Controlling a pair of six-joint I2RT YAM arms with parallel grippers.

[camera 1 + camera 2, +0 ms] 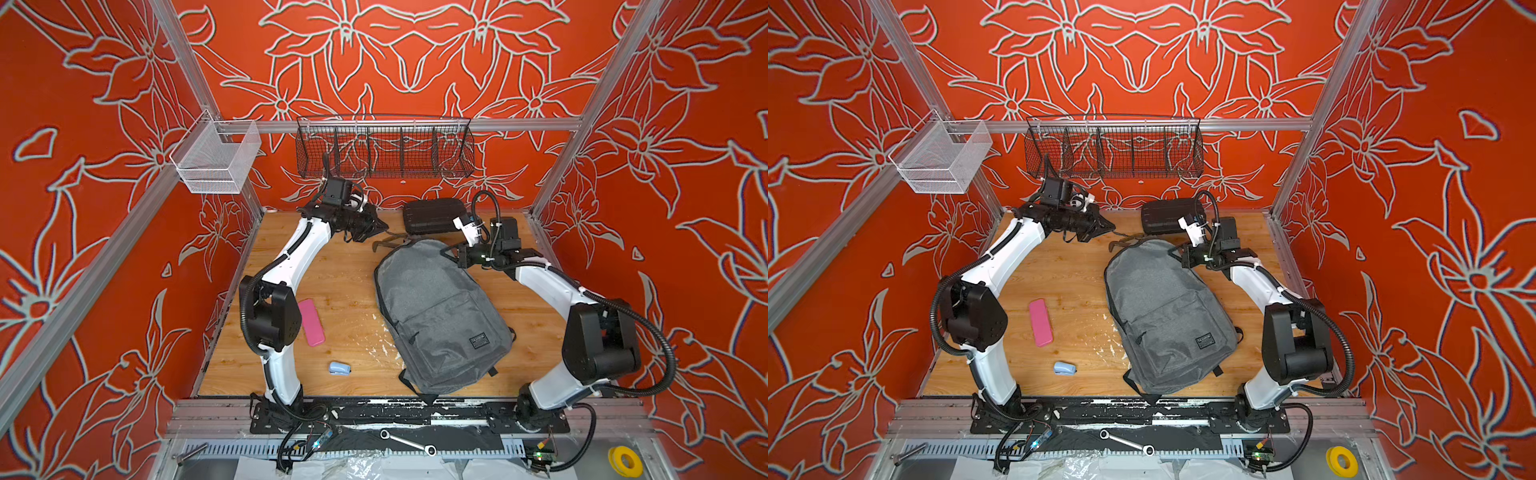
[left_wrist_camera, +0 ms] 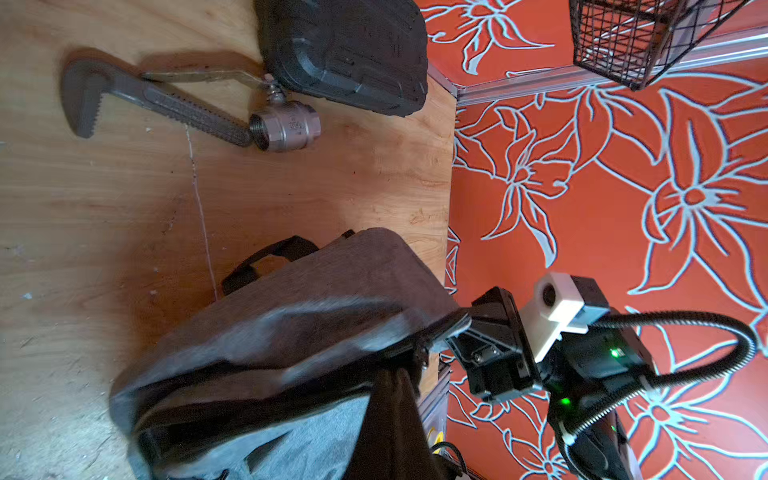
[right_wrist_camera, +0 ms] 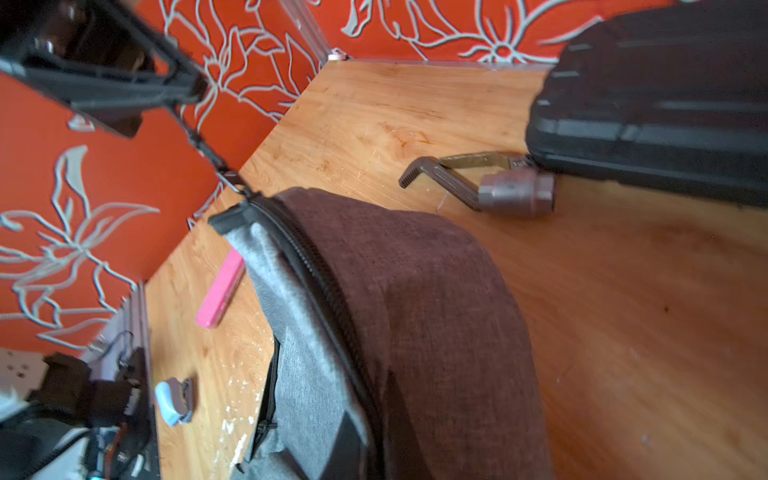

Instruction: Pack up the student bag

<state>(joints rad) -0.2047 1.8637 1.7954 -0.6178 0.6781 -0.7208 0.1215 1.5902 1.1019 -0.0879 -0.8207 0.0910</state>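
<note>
The grey backpack (image 1: pixel 436 316) lies on the wooden table (image 1: pixel 332 270), right of the middle. Its main zip is closed along the stretch that shows, so its inside is hidden. The left gripper is pinched on the zip pull (image 3: pixel 226 172) at the backpack's top corner, and the right gripper holds the backpack's edge.
</note>
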